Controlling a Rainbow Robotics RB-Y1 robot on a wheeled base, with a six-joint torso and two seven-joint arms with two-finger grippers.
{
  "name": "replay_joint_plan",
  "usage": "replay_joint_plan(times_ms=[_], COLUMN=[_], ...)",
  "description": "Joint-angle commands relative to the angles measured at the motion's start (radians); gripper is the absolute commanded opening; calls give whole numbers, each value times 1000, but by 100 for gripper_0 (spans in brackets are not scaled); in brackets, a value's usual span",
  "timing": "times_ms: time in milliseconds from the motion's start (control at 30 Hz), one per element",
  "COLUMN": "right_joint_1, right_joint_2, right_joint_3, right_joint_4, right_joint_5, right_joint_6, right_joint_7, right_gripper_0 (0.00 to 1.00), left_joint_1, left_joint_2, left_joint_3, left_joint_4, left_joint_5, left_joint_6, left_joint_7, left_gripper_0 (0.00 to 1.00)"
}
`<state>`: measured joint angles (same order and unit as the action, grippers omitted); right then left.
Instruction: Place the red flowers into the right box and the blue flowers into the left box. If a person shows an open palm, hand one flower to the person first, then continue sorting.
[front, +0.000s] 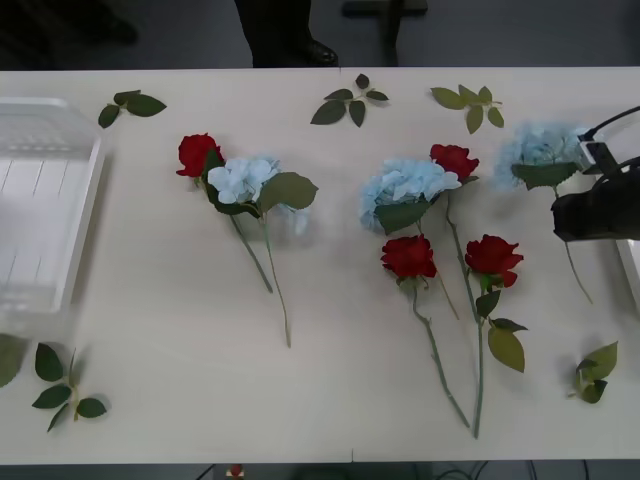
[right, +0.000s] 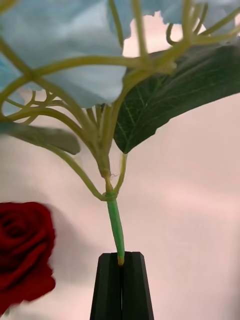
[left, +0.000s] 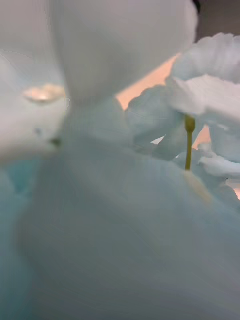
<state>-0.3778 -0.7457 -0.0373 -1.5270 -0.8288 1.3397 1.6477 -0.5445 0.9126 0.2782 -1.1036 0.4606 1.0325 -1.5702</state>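
From the front, the white counter (front: 180, 400) is being seen with flowers spread across it. The left box (front: 45, 200) is lying at the left edge, and a sliver of the right box (front: 632, 262) is showing at the right edge. A red flower (front: 198, 153) and a blue flower (front: 243, 180) are lying together left of centre, heads touching. Right of centre, a second blue flower (front: 405, 186) is lying against a red one (front: 454, 159), with two more red flowers (front: 408, 256) (front: 493, 258) just below them. At the far right, a third blue flower (front: 540, 148) is being met by the dark right arm, the right tool (front: 590, 213) sitting beside its stem. Loose leaf sprigs (front: 350, 103) are scattered round the edges. A person's legs (front: 275, 30) are being seen beyond the counter.

In the right wrist view, the right tool (right: 120, 257) is being held closed on the green stem (right: 115, 227) of that blue flower (right: 65, 50), black fingers (right: 107, 285) pinched together, a broad leaf (right: 175, 95) spreading above and a red flower (right: 22, 250) lying beside.

In the left wrist view, pale blue petals (left: 125, 225) are pressing close to the lens, a thin stem (left: 189, 145) among them; whether the left tool is open or closed cannot be told.
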Motion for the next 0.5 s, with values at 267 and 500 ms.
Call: replay_joint_plan(times_ms=[267, 500], right_joint_1=[-13, -50], right_joint_2=[74, 129], right_joint_3=[-104, -53], right_joint_4=[-154, -168], right_joint_5=[-555, -797], right_joint_6=[64, 64], right_joint_7=[215, 264], right_gripper_0=[0, 0], left_joint_1=[8, 9], left_joint_2=[-9, -12], left_joint_3=[-13, -21], left_joint_4=[50, 50], left_joint_5=[-33, -22], left_joint_6=[-61, -60], left_joint_7=[-34, -39], left_gripper_0=[0, 20])
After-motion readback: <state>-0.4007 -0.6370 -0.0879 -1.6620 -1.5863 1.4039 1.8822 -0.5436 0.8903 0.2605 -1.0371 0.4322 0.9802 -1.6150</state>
